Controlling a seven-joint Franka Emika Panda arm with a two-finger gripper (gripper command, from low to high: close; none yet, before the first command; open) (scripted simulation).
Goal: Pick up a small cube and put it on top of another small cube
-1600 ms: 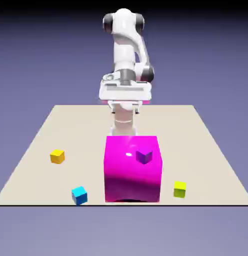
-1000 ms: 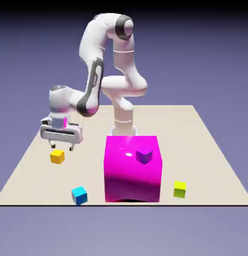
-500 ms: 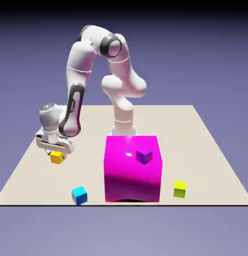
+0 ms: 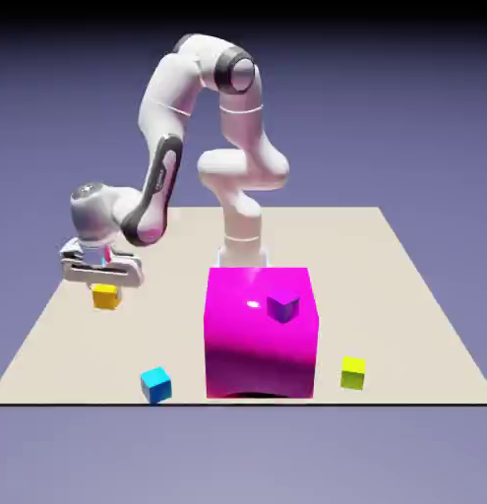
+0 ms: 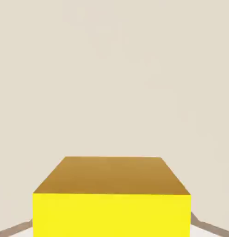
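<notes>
a: where's the orange cube (image 4: 105, 297) rn?
b: clamped btwn the fingers (image 5: 201, 231), one on each side of it. exterior view has it near the worktop's (image 4: 335, 236) edge on the exterior view's left, abt midway btwn near & far corners.
a: what's changed?
b: half a sec ago the hand was down at it. now hand & cube both sit higher in the pic, so it's prob just off the surface. gap under it is hard to judge tho.
a: so pick part's done?
b: looks like it, lift's prob just starting. cube sits square btwn the fingers in the hand view, so grip seems ok. stacking's still to do.
a: stack on which one?
b: can't say for sure. blue cube (image 4: 156, 385) is closest, by the near edge, toward the near corner on the exterior view's left. lime cube (image 4: 353, 373) is by the near edge too, other side of the magenta block (image 4: 249, 349). purple cube (image 4: 283, 307) shows against that block, can't tell how it's sitting.
a: next?
b: go higher b4 moving across, esp. if the path passes the block. blue one's turned at an angle, so line up faces b4 letting go or it cld tip off.
</notes>
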